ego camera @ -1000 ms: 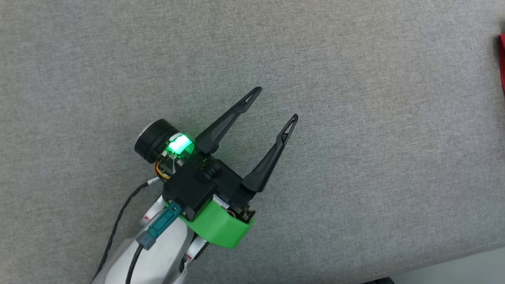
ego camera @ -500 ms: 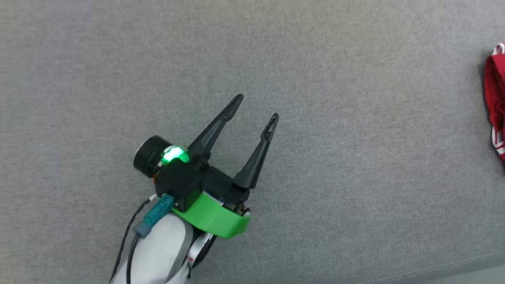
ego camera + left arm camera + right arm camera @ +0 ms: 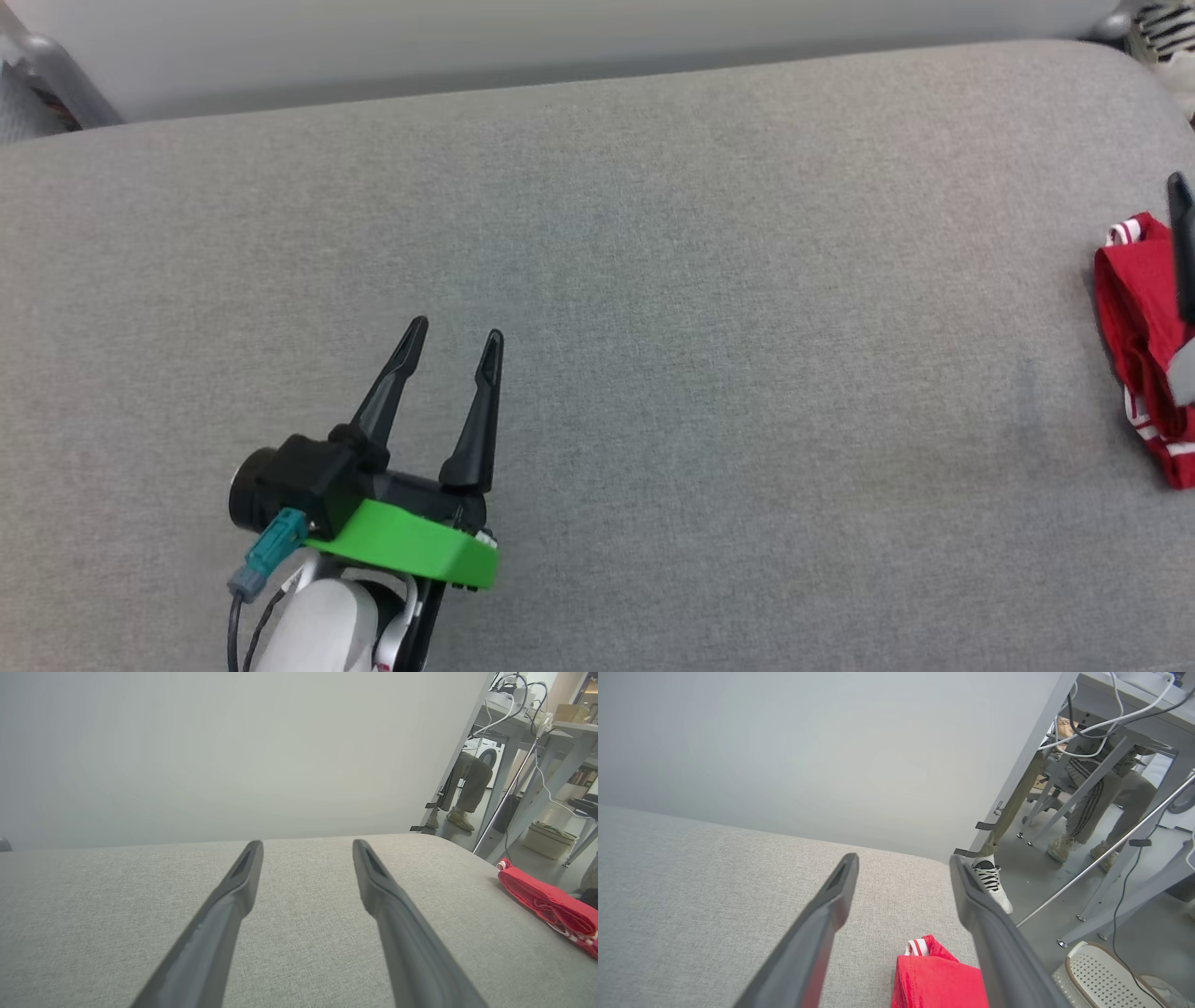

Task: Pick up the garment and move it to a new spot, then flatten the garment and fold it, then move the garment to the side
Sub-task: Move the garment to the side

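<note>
The garment (image 3: 1137,322) lies folded on the grey cushion (image 3: 653,280), left gripper (image 3: 455,329) and right gripper (image 3: 902,859) both spread, empty.

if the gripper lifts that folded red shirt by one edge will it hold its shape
Probably not: the red shirt shows soft creases and rounded folds, so it would likely droop and unfold. It looks thin, so probably light.
</note>
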`<state>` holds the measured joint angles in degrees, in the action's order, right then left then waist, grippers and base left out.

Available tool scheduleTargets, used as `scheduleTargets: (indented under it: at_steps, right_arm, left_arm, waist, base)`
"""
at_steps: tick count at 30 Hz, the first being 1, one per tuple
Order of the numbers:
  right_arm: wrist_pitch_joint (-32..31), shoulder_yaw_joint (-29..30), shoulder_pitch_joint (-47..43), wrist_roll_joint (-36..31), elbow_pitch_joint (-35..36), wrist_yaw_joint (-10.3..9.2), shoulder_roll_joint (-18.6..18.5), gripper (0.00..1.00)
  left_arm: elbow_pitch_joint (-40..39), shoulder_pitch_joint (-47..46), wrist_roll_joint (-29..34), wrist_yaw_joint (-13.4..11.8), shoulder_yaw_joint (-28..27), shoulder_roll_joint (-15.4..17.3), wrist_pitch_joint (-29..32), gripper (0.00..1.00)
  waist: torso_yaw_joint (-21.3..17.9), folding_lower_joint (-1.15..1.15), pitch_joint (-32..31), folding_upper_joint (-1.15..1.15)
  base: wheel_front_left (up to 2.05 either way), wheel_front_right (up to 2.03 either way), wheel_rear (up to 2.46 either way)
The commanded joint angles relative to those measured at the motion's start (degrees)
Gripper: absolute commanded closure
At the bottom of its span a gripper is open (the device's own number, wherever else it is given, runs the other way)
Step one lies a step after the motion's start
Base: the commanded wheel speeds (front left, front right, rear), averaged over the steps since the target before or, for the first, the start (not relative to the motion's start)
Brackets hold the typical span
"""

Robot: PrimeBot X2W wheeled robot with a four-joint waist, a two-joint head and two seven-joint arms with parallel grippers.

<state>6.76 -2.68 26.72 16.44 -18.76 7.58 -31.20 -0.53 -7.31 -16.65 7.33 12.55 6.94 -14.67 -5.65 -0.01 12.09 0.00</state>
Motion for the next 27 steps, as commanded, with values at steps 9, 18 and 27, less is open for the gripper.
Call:
scheduleTargets:
  at_steps: [9, 18, 27]
  right_arm:
    - [4.2, 6.5, -19.0, -5.0, 12.6, -0.09, 13.4, 0.0]
    - [7.3, 7.9, -28.2, -7.5, 16.2, -0.09, 22.2, 0.0]
    - [8.2, 7.9, -30.7, -8.4, 15.5, -0.09, 24.6, 0.0]
  left_arm:
    - [3.6, 5.3, -1.2, 0.2, -0.8, -1.8, -0.3, 0.0]
    - [6.4, 8.2, 1.0, 0.2, -2.2, -2.2, -0.3, 0.0]
    - [5.5, 10.2, 3.0, 0.2, -4.3, -3.2, -0.3, 0.0]
  waist:
    - [6.6, 0.01, -8.3, 0.0]
    - [8.0, 0.01, -10.1, 0.0]
    - [8.3, 0.01, -11.6, 0.0]
  base:
    - [0.0, 0.0, 0.0]
    - [0.0, 0.0, 0.0]
    - [0.0, 0.0, 0.0]
